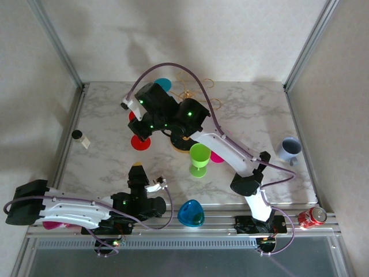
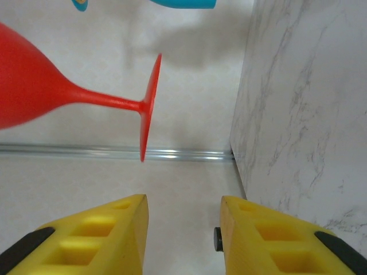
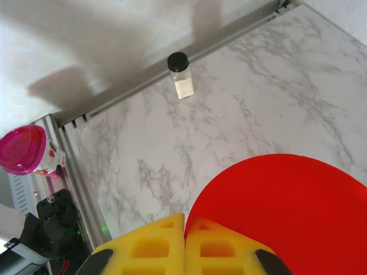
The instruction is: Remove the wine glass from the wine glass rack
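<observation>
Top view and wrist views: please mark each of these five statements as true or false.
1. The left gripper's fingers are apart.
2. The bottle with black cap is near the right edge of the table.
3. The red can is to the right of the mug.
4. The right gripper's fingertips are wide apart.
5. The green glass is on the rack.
1. The left gripper has its fingers apart. True.
2. The bottle is near the right edge. False: it is near the left edge.
3. The red can is to the right of the mug. True.
4. The right gripper has its fingertips wide apart. False: they are together.
5. The green glass is on the rack. False: it is nearer to the arm bases, away from the rack.
</observation>
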Available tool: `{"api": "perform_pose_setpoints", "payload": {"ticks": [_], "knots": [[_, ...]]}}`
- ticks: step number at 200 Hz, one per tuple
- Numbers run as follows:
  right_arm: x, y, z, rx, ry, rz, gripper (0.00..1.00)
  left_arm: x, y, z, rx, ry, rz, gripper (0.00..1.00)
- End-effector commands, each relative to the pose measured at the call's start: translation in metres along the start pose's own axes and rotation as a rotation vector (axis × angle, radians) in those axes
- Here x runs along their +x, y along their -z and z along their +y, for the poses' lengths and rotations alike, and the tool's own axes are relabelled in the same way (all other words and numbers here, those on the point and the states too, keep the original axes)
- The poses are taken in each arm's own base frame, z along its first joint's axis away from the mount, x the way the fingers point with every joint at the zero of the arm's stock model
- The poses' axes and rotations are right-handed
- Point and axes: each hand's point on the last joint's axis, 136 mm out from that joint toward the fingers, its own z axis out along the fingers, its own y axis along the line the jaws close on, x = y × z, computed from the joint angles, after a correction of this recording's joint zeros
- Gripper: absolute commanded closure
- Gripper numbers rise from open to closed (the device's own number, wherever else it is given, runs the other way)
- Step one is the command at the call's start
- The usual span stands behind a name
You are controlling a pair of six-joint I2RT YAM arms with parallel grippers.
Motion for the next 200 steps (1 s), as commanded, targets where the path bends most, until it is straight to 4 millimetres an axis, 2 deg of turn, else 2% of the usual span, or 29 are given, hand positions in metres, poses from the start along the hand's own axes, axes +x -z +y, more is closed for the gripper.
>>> {"api": "perform_pose_setpoints", "payload": {"ticks": [1, 32, 82, 137, 200], "knots": [[-0.012, 0.021, -0.01, 0.053, -0.041, -0.06, 1.0, 0.007, 0.0, 0.011, -0.047, 0.043, 0.033, 0.61], [-0.008, 0.028, -0.02, 0.085, -0.074, -0.065, 1.0, 0.007, 0.0, 0.024, -0.059, 0.113, 0.044, 0.59], [0.003, 0.031, -0.02, 0.072, -0.103, -0.048, 1.0, 0.004, 0.0, 0.049, -0.077, 0.237, 0.053, 0.58], [0.018, 0.036, -0.025, 0.101, -0.131, -0.034, 1.0, 0.006, 0.0, 0.062, -0.088, 0.304, 0.059, 0.59], [0.028, 0.045, -0.028, 0.112, -0.185, -0.049, 1.0, 0.015, 0.001, 0.077, -0.098, 0.434, 0.065, 0.56]]}}
